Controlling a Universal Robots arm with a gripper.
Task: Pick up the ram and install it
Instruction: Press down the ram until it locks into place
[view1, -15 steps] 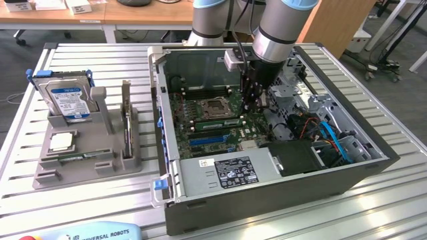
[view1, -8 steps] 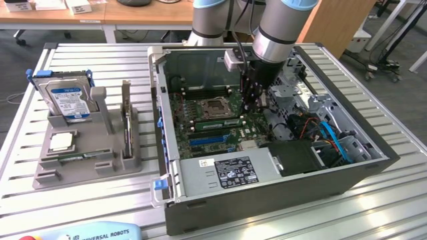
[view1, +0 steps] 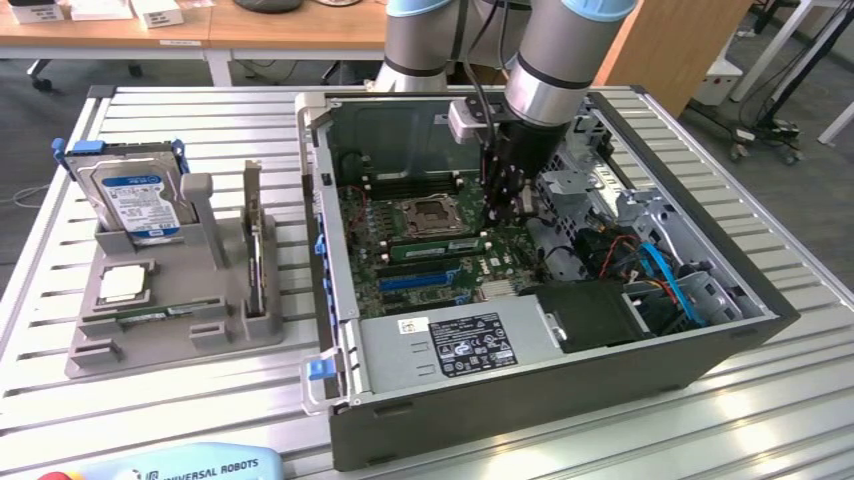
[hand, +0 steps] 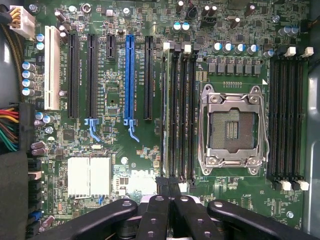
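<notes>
1. The black jaws (hand: 168, 186) are pressed together, with no gap between the fingertips and nothing clamped in them. In the exterior view they (view1: 501, 222) reach down from the grey arm into the open computer case.
2. The ram (hand: 164, 115) – a long, thin green circuit-board stick – stands on edge in the black memory slot farthest from the processor socket, in the bank of slots beside it. The jaw tips hover right at one end of that slot; whether they touch the stick cannot be told.
3. From the wrist camera the ram shows as a pale narrow strip running the slot's length. In the exterior view it (view1: 434, 243) is a green bar lying just in front of the socket.
4. The square silver-framed processor socket (hand: 232, 127) sits open – a second bank of black slots lies on its far side.
5. A long blue expansion slot (hand: 130, 75) runs parallel to the ram, near it.
6. The dark grey computer case (view1: 534, 390) rests on the slatted metal tabletop (view1: 747, 420).
7. At the exterior view's left, well apart, a grey plastic holder (view1: 174, 345) carries a silver hard drive with a blue label (view1: 134, 200).
</notes>
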